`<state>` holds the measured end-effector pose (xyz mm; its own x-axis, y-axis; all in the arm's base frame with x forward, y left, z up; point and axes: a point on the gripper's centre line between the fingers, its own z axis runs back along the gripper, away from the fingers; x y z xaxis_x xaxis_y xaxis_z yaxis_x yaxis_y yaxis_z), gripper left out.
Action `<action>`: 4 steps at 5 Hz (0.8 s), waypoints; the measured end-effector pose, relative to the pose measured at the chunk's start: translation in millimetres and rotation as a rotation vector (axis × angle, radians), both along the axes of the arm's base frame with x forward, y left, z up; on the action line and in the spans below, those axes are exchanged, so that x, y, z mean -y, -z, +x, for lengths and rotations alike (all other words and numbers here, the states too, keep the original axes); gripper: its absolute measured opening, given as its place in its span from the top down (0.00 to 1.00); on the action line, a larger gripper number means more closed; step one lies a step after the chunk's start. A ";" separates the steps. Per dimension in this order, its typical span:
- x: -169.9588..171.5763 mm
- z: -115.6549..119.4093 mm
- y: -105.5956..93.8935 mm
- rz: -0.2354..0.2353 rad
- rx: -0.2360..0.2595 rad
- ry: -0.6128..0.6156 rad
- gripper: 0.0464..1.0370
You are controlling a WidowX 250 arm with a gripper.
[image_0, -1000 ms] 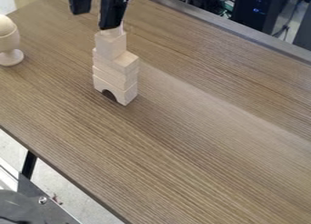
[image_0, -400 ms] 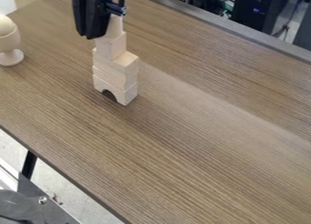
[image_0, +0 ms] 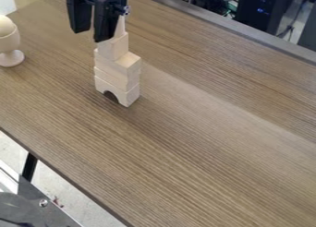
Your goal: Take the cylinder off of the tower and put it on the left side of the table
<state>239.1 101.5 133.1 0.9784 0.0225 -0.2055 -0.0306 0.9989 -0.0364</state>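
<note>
Gripper: 2 fingers spread, nothing pinched between them. Cylinder: upright on top of the tower, partly hidden by the nearer finger. Whether finger and cylinder touch, cannot tell.

Risks:
1. Main hazard, in my judgement: a sideways knock. The gap between the fingers lies to the left of the tower's top in the view, so a move across or down from here probably brings 1 finger against the cylinder and tips it.
2. The small top block has a narrow footprint; a low grasp or a sideways drag could carry it off with the cylinder or topple the stack.
3. Closing here likely catches only air, since the cylinder appears to be outside the gap.
4. Later, when placing on the table left of the tower, the wooden cup on that side could be bumped.

Change against 0.4 s ago: the fingers, then close together, are now apart, and less of the cylinder shows beside them. The tower keeps its place and stacking.
</note>
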 end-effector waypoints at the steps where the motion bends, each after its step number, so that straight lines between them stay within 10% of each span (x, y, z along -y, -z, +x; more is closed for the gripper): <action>1: 0.8 0.4 -1.1 -0.003 0.000 0.000 0.04; 4: 4.1 24.2 -14.0 -0.018 0.072 -0.031 0.07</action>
